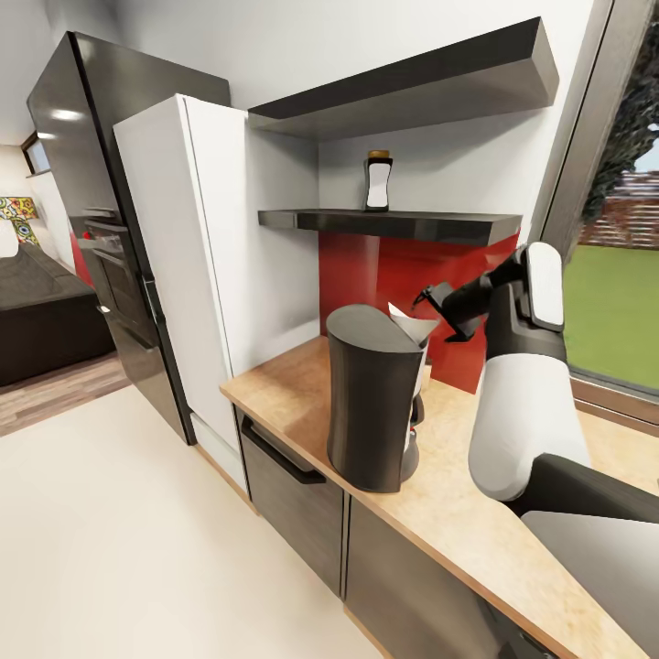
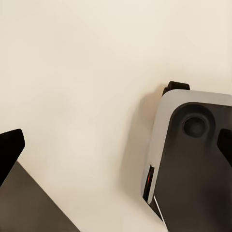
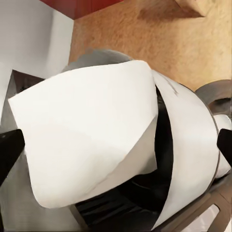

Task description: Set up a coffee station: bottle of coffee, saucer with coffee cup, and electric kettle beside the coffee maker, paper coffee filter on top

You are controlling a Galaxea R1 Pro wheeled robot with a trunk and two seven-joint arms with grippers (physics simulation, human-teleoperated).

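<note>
The coffee maker point(image 1: 371, 403), a tall dark grey column, stands on the light-wood kitchen countertop point(image 1: 284, 389). A white paper coffee filter point(image 1: 409, 322) rests on its top, folded into a cone. In the right wrist view the filter point(image 3: 92, 145) lies over the dark filter basket point(image 3: 145, 193), between the spread fingertips point(image 3: 9, 152). My right gripper point(image 1: 428, 297) hovers open just behind the coffee maker's top. The bottle of coffee point(image 1: 378, 181) stands upright on the dark lower shelf point(image 1: 439, 222). My left gripper point(image 2: 116, 145) is open over the pale floor.
A tall white cabinet point(image 1: 183, 256) and a black fridge point(image 1: 91, 183) flank the counter's left end. A red backsplash point(image 1: 366, 265) lies behind the coffee maker, a large window point(image 1: 613, 302) to the right. The robot's grey base point(image 2: 193, 159) sits below my left gripper.
</note>
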